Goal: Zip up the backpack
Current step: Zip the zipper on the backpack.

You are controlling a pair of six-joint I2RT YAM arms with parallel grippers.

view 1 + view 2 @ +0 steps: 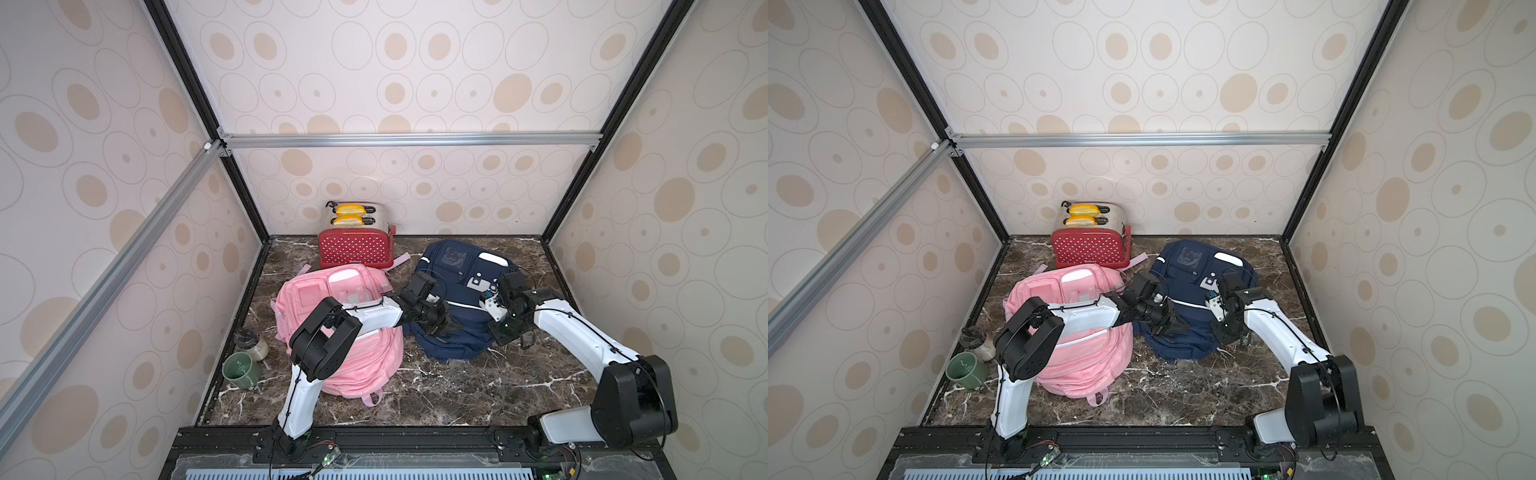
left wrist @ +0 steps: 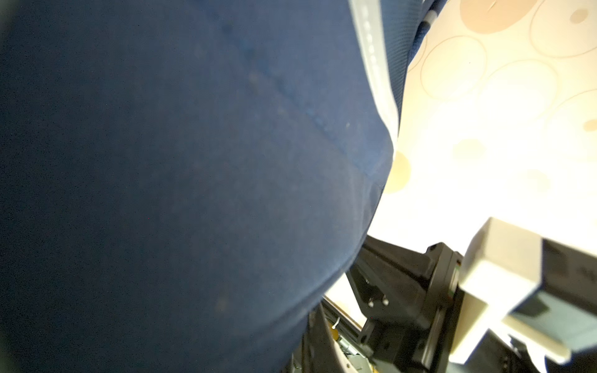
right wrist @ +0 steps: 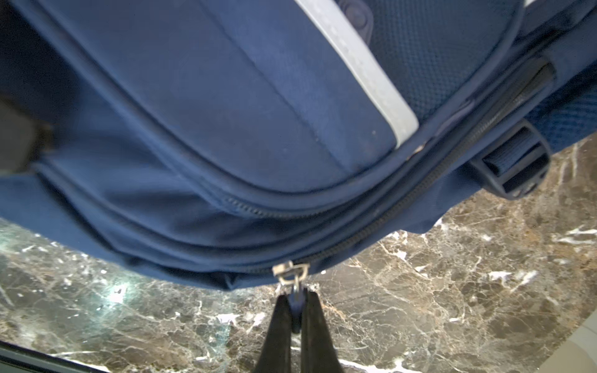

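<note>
The navy blue fabric backpack (image 1: 457, 266) lies on the dark marble surface (image 1: 457, 395), right of centre. The right end effector (image 3: 295, 297) pinches its silver metal zipper pull (image 3: 292, 274) at the near edge. The left end effector (image 1: 451, 328) is pressed together against the fabric.

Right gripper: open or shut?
Shut: the right gripper clamps the zipper pull of the navy backpack, jaws nearly touching around the tab.

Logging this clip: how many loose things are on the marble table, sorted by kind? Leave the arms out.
Backpacks: 2, a pink backpack and a navy backpack
Toaster: 1, red with white dots
Toast slices: 2, in the toaster's slots
Mug: 1, green
Jar: 1, dark lid
Total: 7
</note>
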